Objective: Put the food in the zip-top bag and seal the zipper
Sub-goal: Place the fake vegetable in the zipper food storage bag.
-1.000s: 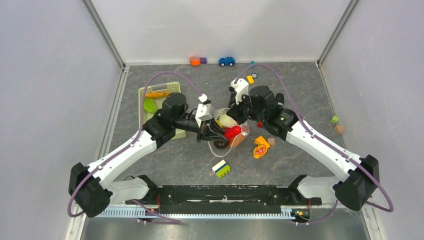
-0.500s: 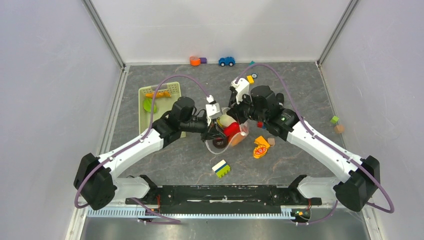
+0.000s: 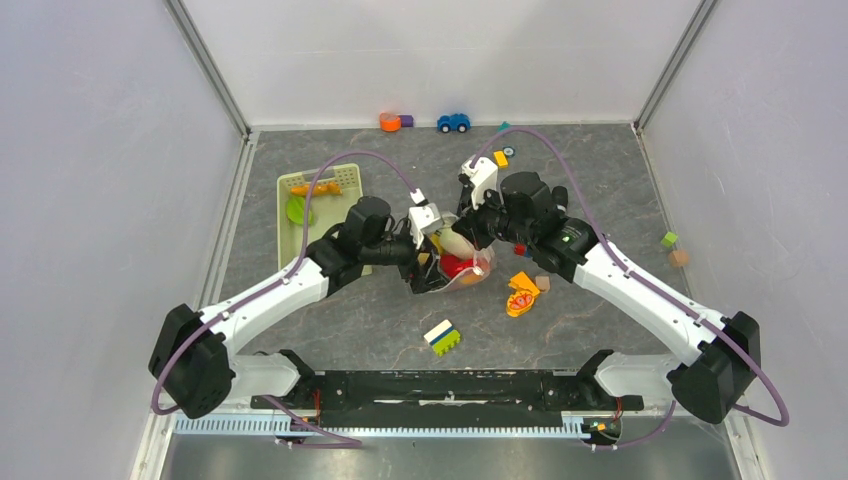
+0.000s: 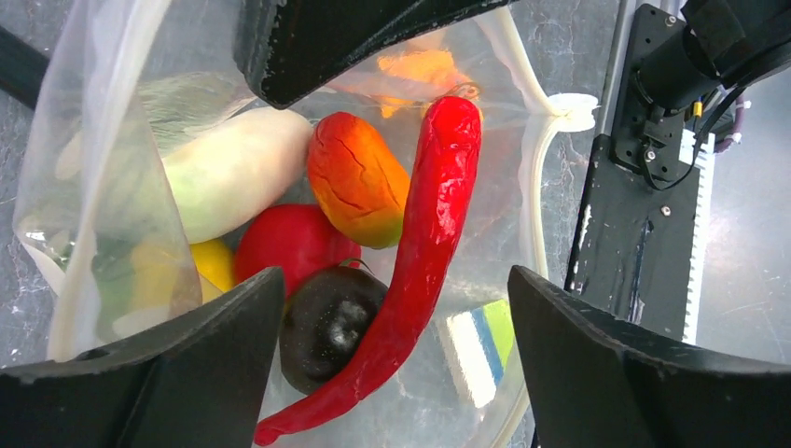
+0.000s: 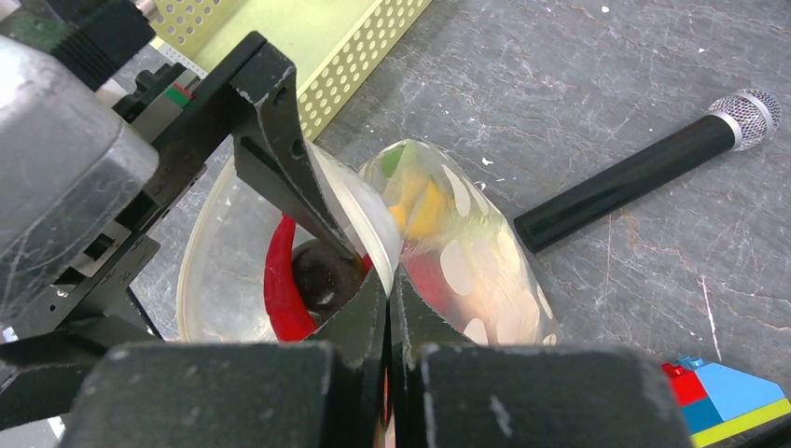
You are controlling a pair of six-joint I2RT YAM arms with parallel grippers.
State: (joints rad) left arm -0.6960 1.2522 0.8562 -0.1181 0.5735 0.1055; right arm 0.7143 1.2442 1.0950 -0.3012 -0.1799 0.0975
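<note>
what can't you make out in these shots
Top view: mouth of the clear dotted plastic zip-top bag, covered by the left pincer and right pincer.
Left wrist view: small yellow toy piece, mostly behind folded bag film.
Right wrist view: whether the shut right pincer pinches the thin whitish zipper strip or only film; its fingers hide it.
Top view: pieces in the pale green slotted basket, too small.
</note>
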